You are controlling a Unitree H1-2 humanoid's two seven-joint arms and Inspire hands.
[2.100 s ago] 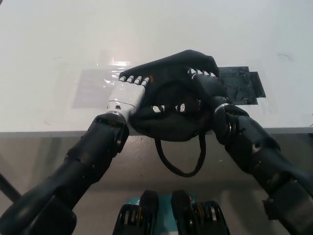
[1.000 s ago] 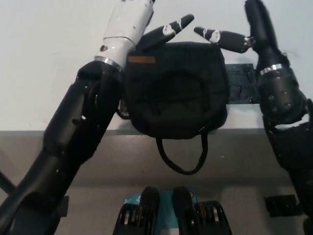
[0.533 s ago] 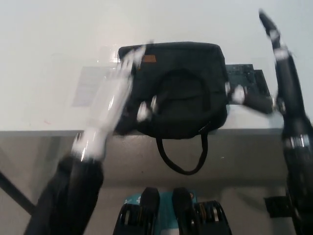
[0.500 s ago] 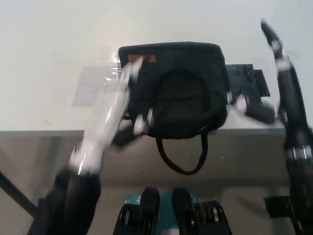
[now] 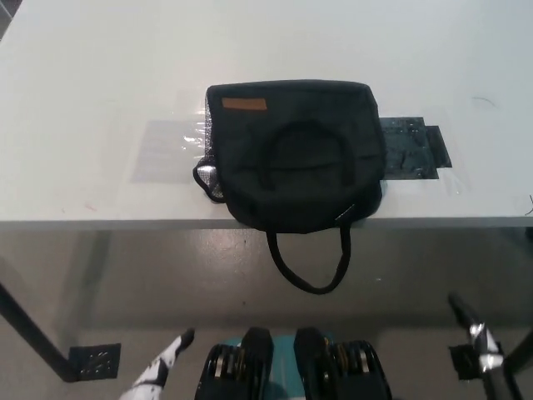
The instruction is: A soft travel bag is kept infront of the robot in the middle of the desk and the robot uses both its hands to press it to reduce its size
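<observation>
The black soft travel bag (image 5: 296,154) lies flat on the white desk (image 5: 92,100) near its front edge, with a small orange label (image 5: 244,104) at its far left corner. One strap loop (image 5: 306,262) hangs down over the desk's edge. Nothing touches the bag. Only the tips of my white left hand (image 5: 162,367) show at the bottom left. A small part of my black right hand (image 5: 479,346) shows at the bottom right. Both are far from the bag and mostly out of the picture.
A dark patch of tape (image 5: 412,148) sticks out from under the bag's right side. A clear glossy sheet (image 5: 166,148) lies on the desk to the bag's left. A black desk leg with a foot plate (image 5: 92,362) stands on the floor at lower left.
Both hands have risen and pulled back from beside the bag toward me and nearly left the picture. The bag has sprung back to a fuller, squarer shape since being pressed.
</observation>
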